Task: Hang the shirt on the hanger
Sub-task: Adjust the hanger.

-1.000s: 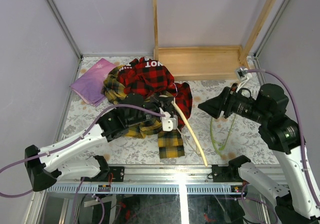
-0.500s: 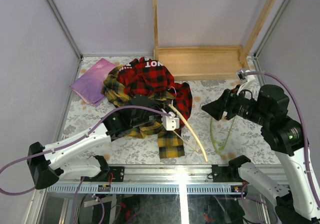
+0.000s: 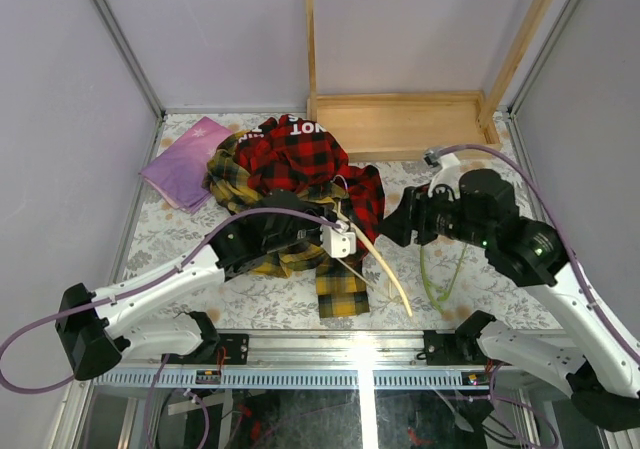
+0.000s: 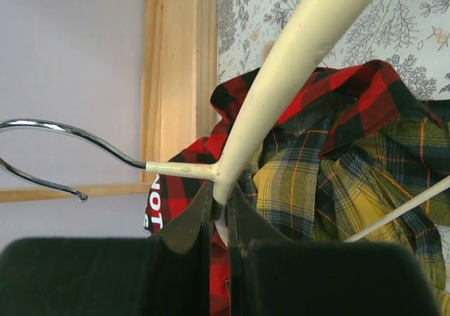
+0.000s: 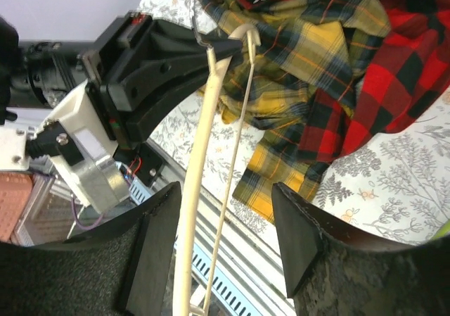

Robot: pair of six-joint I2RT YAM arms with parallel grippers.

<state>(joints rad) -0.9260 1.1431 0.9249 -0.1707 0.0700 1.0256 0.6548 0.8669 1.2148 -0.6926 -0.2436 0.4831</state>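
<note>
Clamping the cream hanger (image 4: pixel 281 84) just below its silver hook (image 4: pixel 91 138), the left jaws are pinched tight on it over the clothes. The right jaws stand wide, holding nothing. The shirt (image 3: pixel 340 291) lies crumpled on the bench (image 3: pixel 170 239), partly under a red plaid garment (image 3: pixel 300 154). The pale green hanger (image 3: pixel 426 281) lies apart, to its right.

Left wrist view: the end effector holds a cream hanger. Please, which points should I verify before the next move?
1. Left end effector shut on the cream hanger near its hook: ok.
2. Held hanger is the thin green one: not ok; the green hanger lies on the table.
3. Right end effector open: ok.
4. Yellow shirt free of the red garment: not ok; the red garment lies over it.
5. Shirt collar located: cannot tell.
</note>
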